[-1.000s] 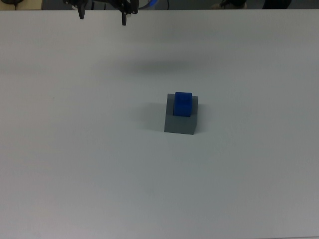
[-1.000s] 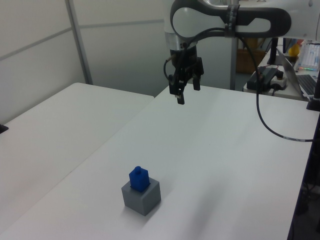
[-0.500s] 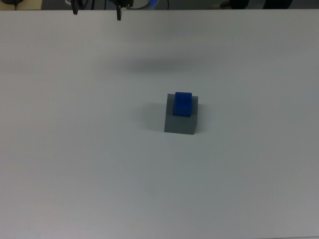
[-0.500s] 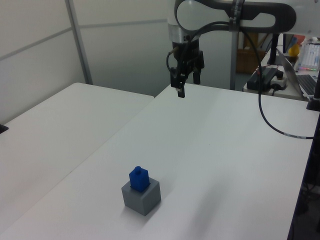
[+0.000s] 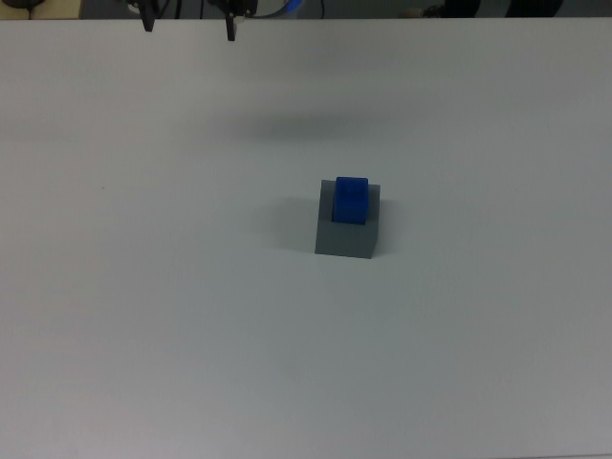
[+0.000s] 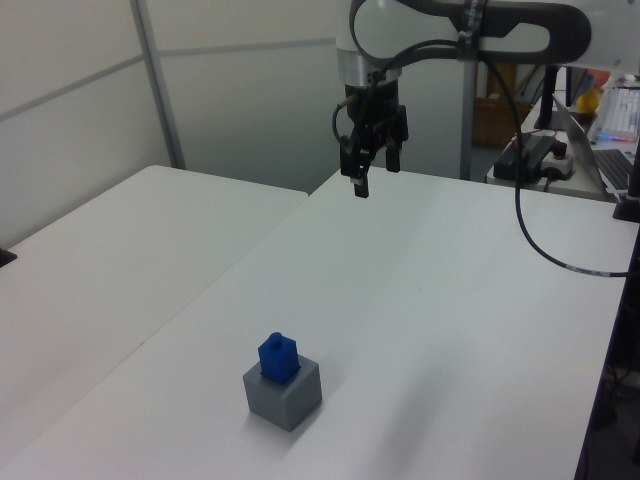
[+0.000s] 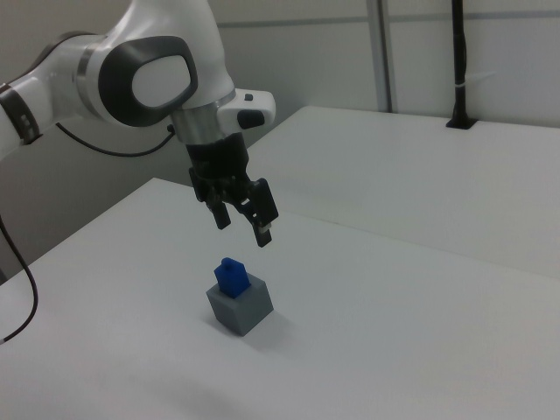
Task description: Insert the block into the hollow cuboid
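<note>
The bright-blue block stands upright in the recess of the grey hollow cuboid, its upper part sticking out above the top face. The left view shows the block in the cuboid near the table's front, and the right view shows the same block and cuboid. My gripper hangs high above the far end of the table, open and holding nothing. It appears at the top view's upper edge and in the right view, well apart from the block.
The white table stretches around the cuboid. A second white table lies on the left view's left. A black cable hangs from the arm on the left view's right, with a desk of equipment behind.
The gripper held nearly still. Block and cuboid have not moved.
</note>
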Action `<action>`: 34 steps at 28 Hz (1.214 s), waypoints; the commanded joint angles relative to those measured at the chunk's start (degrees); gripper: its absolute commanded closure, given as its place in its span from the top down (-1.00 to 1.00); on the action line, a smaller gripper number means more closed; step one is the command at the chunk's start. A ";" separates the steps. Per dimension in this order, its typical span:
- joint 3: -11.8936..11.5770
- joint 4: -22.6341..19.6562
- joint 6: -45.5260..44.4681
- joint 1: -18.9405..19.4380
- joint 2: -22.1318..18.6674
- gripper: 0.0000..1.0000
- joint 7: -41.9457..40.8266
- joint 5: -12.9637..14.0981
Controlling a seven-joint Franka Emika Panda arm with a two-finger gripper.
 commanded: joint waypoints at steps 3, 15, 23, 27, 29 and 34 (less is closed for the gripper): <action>0.34 -1.72 1.62 -1.04 -0.57 1.00 -1.61 1.17; 0.34 -1.63 1.53 -0.42 -0.39 1.00 -1.61 0.73; 0.34 -1.45 1.35 -0.42 -0.48 1.00 -1.61 0.73; 0.34 -1.28 1.35 -0.42 -0.39 1.00 -1.61 0.73; 0.34 -1.28 1.44 -0.42 -0.39 1.00 -1.61 0.56; 0.34 -1.10 1.26 -0.42 -0.57 1.00 -1.61 0.47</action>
